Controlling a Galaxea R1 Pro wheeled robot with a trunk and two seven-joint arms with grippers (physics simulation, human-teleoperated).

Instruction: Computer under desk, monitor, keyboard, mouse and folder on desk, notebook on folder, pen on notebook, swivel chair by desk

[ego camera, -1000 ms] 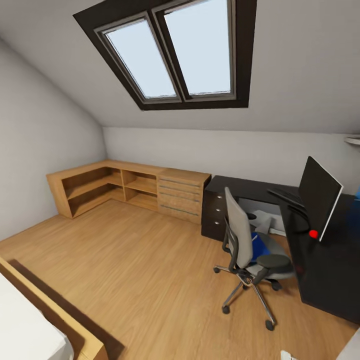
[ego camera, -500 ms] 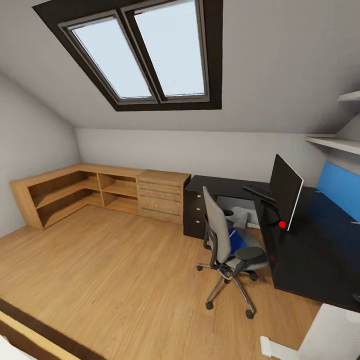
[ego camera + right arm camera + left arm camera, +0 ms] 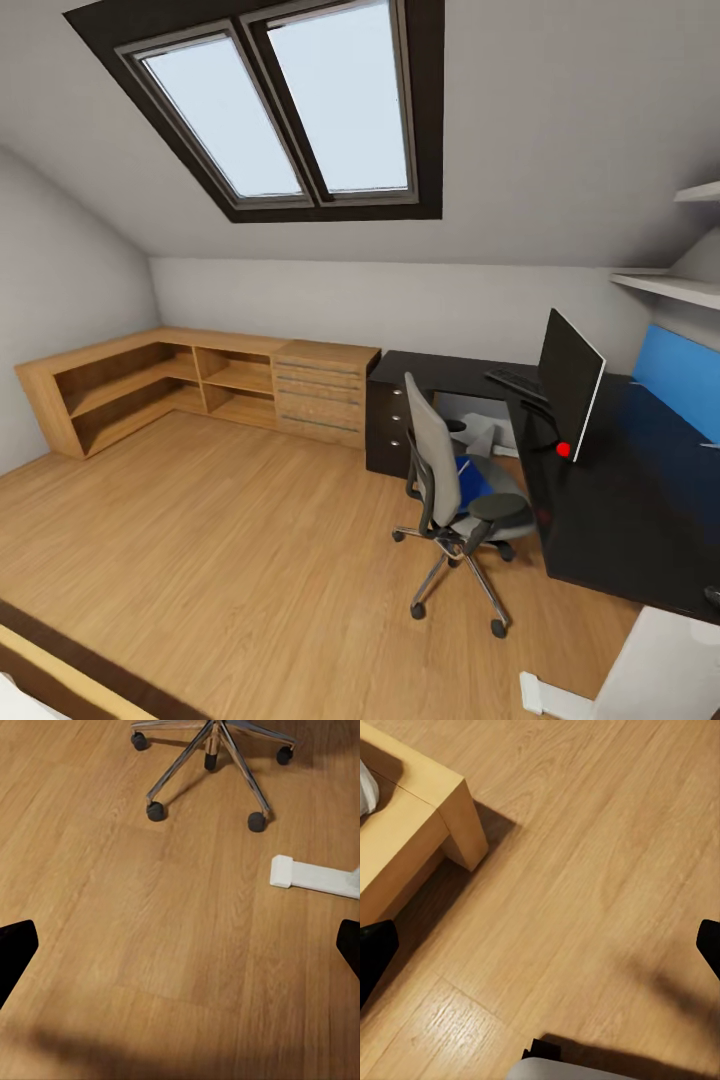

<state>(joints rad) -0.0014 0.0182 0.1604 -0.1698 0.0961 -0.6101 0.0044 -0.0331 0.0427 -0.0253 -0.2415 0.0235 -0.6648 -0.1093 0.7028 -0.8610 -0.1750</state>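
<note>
The black L-shaped desk (image 3: 620,510) fills the right of the head view, with a blue back panel. The wide black monitor (image 3: 570,385) stands on it, and the flat black keyboard (image 3: 515,380) lies just behind the monitor. The grey swivel chair (image 3: 440,480) stands in front of the desk with the bright blue folder (image 3: 472,478) on its seat. A silver-grey box, probably the computer (image 3: 484,436), shows under the desk behind the chair. My left gripper (image 3: 542,949) and right gripper (image 3: 182,945) hang open over the wooden floor. The chair's chrome base (image 3: 214,750) lies ahead of the right one.
A light wooden corner shelf and drawer unit (image 3: 210,385) lines the far wall under a skylight. A wooden bed frame corner (image 3: 431,817) sits near my left gripper. The desk's white foot (image 3: 311,876) lies on the floor. Wall shelves (image 3: 670,285) hang above the desk.
The head view swung right a second ago, bringing more of the desk and its blue panel into view, then held almost still. Nothing in the room has moved.
</note>
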